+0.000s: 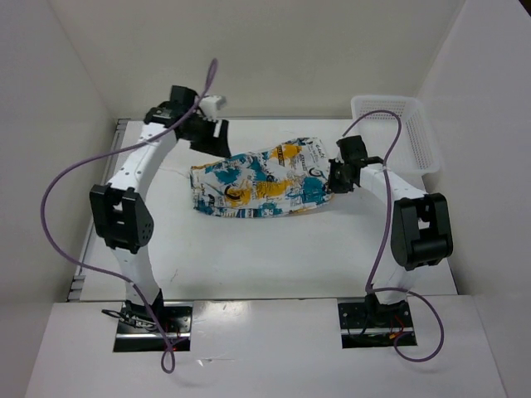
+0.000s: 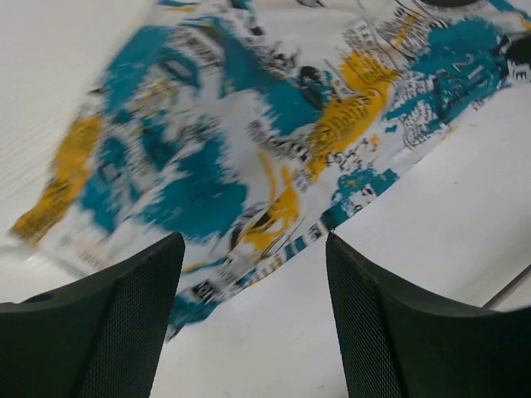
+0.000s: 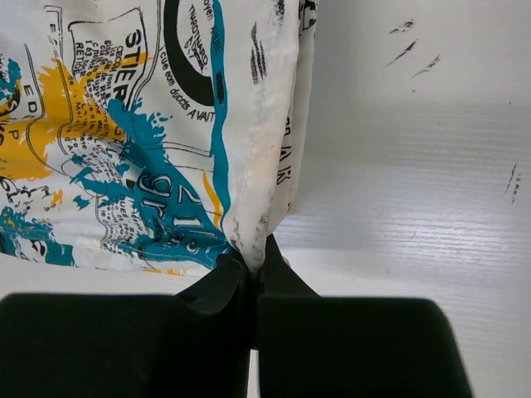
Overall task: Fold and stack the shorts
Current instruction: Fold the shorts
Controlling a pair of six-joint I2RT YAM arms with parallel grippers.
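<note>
Left gripper (image 2: 253, 242) is hanging open over the left end of the shorts (image 1: 257, 178). Nothing is between the fingers (image 2: 108, 315), and they look clear of the cloth. The shorts are lying across the middle of the table (image 1: 249, 257), long axis left to right, rumpled rather than flat. The left wrist view is blurring on that side, so I can't tell how many layers are at that edge.

My read of the step: I'm going for a second grip so both ends are held before I flatten and fold.

How I'm planning it:
- Aiming the left jaws at the very edge of the fabric, not the printed middle.
- Coming in low so one finger is sliding under the hem and the other is landing on top.
- Taking every layer at that edge. A single layer would be peeling off and skewing the fold.
- Closing fully before any lift.

Right gripper (image 3: 253, 269) is clamping the seamed edge at the right end of the shorts, jaws closed tight on the fold, just above the table. I'm treating it as the anchor, so I'm not pulling with it until the left has closed. Otherwise I'm dragging the cloth out from under the open jaws.

Basket (image 1: 386, 104) is sitting at the far right corner, apart from the shorts, and I'm routing the fold sweep short of it.
</note>
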